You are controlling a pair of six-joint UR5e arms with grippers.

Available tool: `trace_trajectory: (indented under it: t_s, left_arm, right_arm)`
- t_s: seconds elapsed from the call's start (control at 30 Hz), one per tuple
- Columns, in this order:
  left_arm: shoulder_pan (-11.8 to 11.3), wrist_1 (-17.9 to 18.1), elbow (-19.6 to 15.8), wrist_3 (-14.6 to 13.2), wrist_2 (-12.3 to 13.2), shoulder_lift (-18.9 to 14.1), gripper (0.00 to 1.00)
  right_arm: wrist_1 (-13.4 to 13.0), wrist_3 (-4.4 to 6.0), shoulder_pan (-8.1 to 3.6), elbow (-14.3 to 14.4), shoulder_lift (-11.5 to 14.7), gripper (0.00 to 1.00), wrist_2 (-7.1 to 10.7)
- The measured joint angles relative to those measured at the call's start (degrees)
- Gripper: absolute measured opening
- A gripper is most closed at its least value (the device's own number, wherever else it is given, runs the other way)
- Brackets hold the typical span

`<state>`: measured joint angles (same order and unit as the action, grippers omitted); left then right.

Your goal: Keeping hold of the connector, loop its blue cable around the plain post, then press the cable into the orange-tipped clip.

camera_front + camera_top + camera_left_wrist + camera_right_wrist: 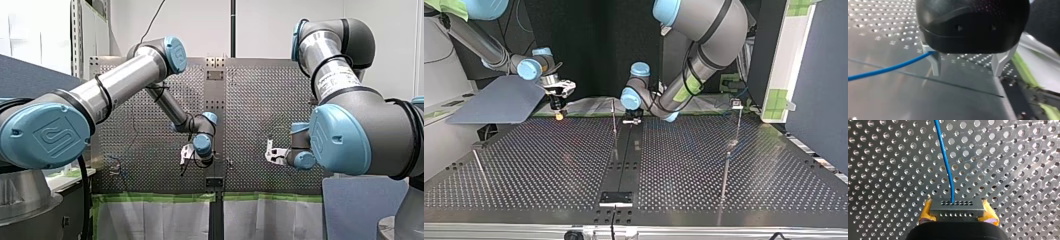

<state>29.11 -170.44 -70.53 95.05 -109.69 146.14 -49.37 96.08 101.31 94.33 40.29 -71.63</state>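
Observation:
In the right wrist view my right gripper (957, 216) has its yellow pads (926, 213) shut on a grey connector (956, 206). The blue cable (946, 162) leaves the connector and runs ahead over the perforated plate. In the left wrist view my left gripper (966, 68) is open, with only bare plate between its metal fingers (935, 63). The blue cable (885, 70) comes in from the side and meets one finger near its base; where it goes beyond is hidden. In the top view a thin post (614, 122) stands just beside my left gripper (632, 121).
My right gripper (559, 112) hovers at the plate's far edge, at the top view's left. Another post with a small block on top (737, 104) stands at the far right, and slim rods (725, 167) (480, 169) lie further forward. A dark strip (621, 165) divides the plate.

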Motion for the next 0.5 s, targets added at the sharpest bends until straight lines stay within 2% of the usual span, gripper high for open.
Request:
trace_trajectory:
  t_s: [0.2,0.5]
  left_arm:
    - [1.47,-1.60,-0.06,-1.44,-0.25,-0.03,1.00]
    - [5.48,-0.90,-0.37,-1.94,-2.05,-0.04,1.00]
  right_arm:
    - [0.04,0.00,0.00,0.01,-0.01,0.00,0.00]
    - [0.07,-0.06,-0.02,0.02,0.01,0.00,0.00]
